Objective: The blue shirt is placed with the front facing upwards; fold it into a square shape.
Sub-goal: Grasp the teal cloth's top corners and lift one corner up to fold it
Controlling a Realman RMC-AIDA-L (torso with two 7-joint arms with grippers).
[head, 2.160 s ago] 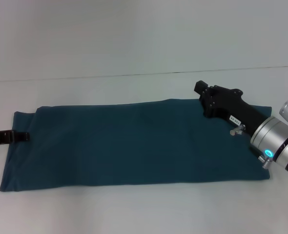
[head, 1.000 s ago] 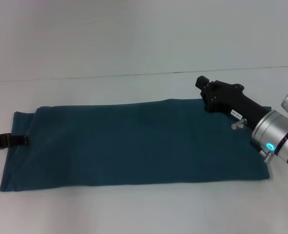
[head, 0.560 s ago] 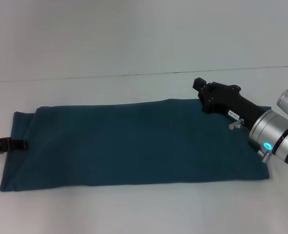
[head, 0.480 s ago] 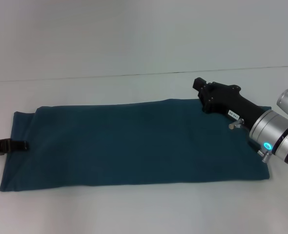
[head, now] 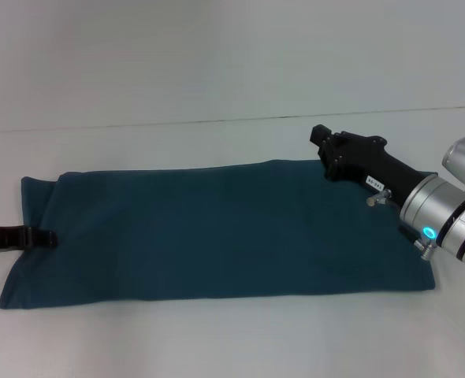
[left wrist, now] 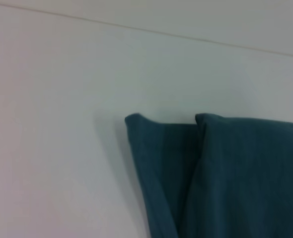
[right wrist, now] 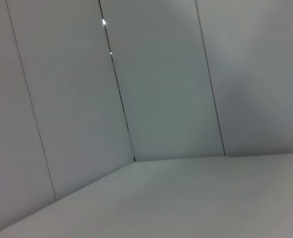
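The blue shirt (head: 217, 232) lies flat as a long dark teal strip across the white table, with no print showing. My left gripper (head: 46, 237) comes in low from the left and its tip reaches over the middle of the shirt's left edge. In the left wrist view one end of the shirt (left wrist: 226, 173) shows two overlapping folded layers. My right gripper (head: 320, 136) hovers at the shirt's far edge near its right end, and its arm crosses the shirt's right corner. The right wrist view shows no shirt.
The white table (head: 217, 339) extends all around the shirt, with a seam line (head: 138, 124) running behind it. Grey wall panels (right wrist: 156, 84) fill the right wrist view.
My left gripper has dropped toward me along the shirt's left edge and moved slightly onto the fabric. My right gripper has shifted a little to the left along the far edge.
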